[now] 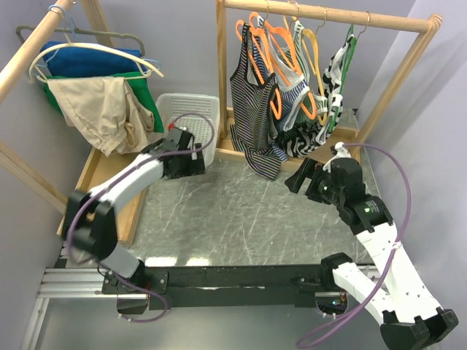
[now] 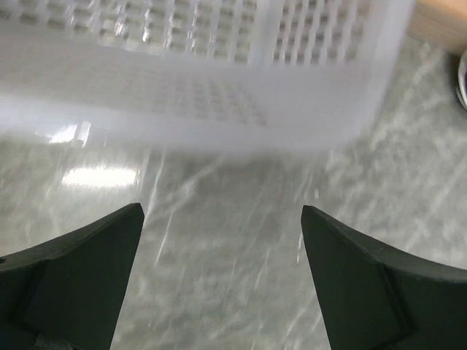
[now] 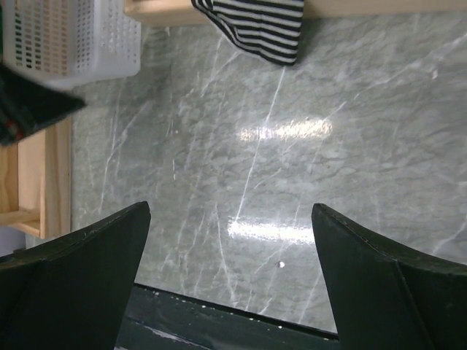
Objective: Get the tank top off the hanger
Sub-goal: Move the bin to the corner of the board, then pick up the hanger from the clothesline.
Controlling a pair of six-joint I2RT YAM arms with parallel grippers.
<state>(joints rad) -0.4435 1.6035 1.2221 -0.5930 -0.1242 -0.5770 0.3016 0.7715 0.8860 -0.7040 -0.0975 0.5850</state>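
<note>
A dark striped tank top [image 1: 252, 109] hangs on an orange hanger [image 1: 261, 45] at the left end of the wooden rail [image 1: 328, 14]; its hem [image 3: 255, 25] drapes onto the rack's base. More striped tops [image 1: 299, 95] on orange hangers hang beside it. My right gripper [image 1: 299, 181] [image 3: 230, 219] stands open over the marble table, just below and right of that hem, with nothing between its fingers. My left gripper [image 1: 195, 157] [image 2: 222, 219] is open and empty too, low over the table and facing the white basket [image 2: 219, 73].
The white basket [image 1: 191, 117] stands at the back, left of the rack's post. A second rack at the left carries blue, green and beige garments [image 1: 102, 102] on pale hangers. Wooden base boards [image 1: 109, 182] border the marble table [image 1: 233, 219].
</note>
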